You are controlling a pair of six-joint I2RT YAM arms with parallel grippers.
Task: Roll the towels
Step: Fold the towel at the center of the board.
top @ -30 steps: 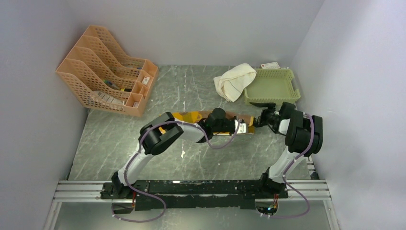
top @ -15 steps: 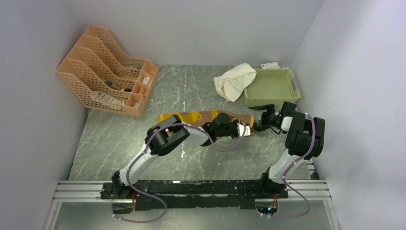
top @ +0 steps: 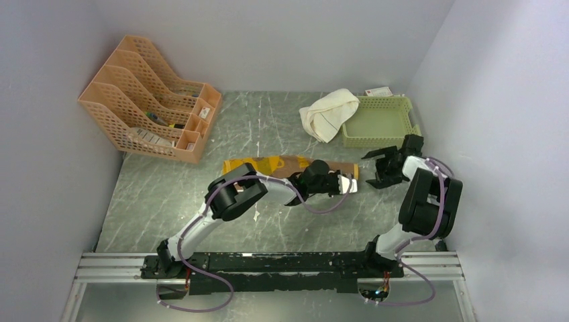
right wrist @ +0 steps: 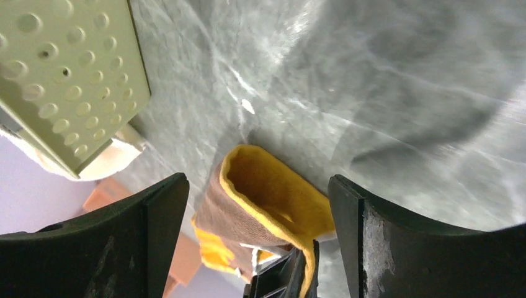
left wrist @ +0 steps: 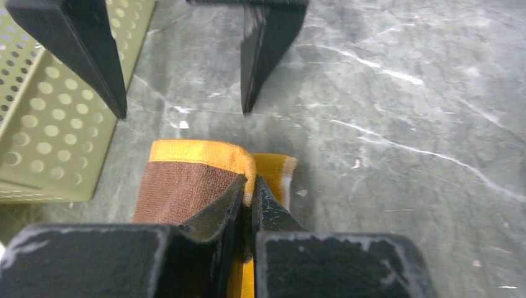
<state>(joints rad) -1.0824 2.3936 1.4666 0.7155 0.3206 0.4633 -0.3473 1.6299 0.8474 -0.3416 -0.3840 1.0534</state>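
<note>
Mustard-and-brown towel [top: 282, 164] lies mid-frame on the worktop [top: 154, 194], its right end pinched tight in the left fingers [left wrist: 231, 200]. Right fingers [right wrist: 124, 242] gape wide, holding nothing.

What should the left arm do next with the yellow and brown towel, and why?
Probably let go of the pinched end and move off toward the towel's left part: the left gripper is shut on the folded end of the yellow-brown towel, the rest lies flat, and the right gripper is open, clear of it.
</note>
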